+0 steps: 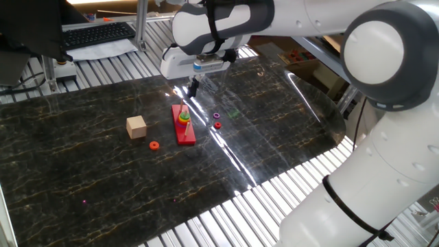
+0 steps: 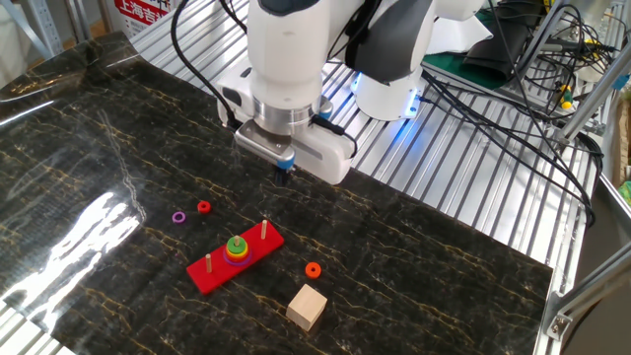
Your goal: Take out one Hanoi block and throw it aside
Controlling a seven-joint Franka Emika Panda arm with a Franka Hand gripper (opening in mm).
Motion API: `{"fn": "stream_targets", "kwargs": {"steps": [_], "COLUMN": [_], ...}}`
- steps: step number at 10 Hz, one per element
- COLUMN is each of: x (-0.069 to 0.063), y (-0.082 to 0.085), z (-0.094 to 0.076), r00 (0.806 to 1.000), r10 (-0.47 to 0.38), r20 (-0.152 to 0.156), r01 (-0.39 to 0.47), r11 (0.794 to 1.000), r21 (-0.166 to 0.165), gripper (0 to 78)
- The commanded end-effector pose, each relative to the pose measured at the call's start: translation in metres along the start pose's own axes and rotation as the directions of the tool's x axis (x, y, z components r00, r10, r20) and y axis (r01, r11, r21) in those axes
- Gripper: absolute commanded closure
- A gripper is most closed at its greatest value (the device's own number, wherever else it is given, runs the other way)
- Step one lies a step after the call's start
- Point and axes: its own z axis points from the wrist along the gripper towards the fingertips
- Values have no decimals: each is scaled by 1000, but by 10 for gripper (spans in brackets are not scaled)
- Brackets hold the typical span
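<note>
Nearest in the other fixed view stands the wooden cube (image 2: 307,308), and just behind it lies an orange ring (image 2: 313,270), both loose on the dark tabletop (image 2: 444,286). Next comes the red base (image 2: 236,259) with its three pegs. On the middle peg sits a small stack of rings, and the green ring (image 2: 236,244) is the top one, above a yellow ring (image 2: 236,252). Beyond the base lie a small red ring (image 2: 204,207) and a purple ring (image 2: 178,217).

Farthest, the tool (image 2: 282,175) hangs above the tabletop, behind the base and apart from it. Its fingers look close together and hold nothing, but whether they are fully closed I cannot tell.

To do this step well, I think the tool should first come exactly over the middle peg, open wider than the green ring, and go down straight. It should close only on the top ring, then lift straight up along the peg, so that the yellow ring and the base are not dragged.
</note>
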Motion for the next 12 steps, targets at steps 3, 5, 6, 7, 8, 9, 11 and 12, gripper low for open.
{"fn": "stream_targets", "kwargs": {"steps": [3, 5, 6, 7, 8, 9, 11, 12], "x": [-2, -6, -8, -10, -11, -13, -15, -15], "y": [-3, -5, -6, -6, -7, -8, -9, -9], "z": [12, 19, 21, 23, 26, 28, 27, 27], "r00": [1000, 1000, 1000, 1000, 1000, 1000, 1000, 1000], "r10": [3, 3, 2, 2, 2, -1, 1, 0], "r20": [5, 7, 7, 8, 10, 13, 11, 11], "r01": [-3, -3, -2, -2, -2, 1, -1, 0], "r11": [1000, 1000, 1000, 1000, 1000, 1000, 1000, 1000], "r21": [-3, -3, -3, -4, -4, -4, -4, -3], "gripper": [776, 776, 776, 776, 776, 776, 776, 776]}}
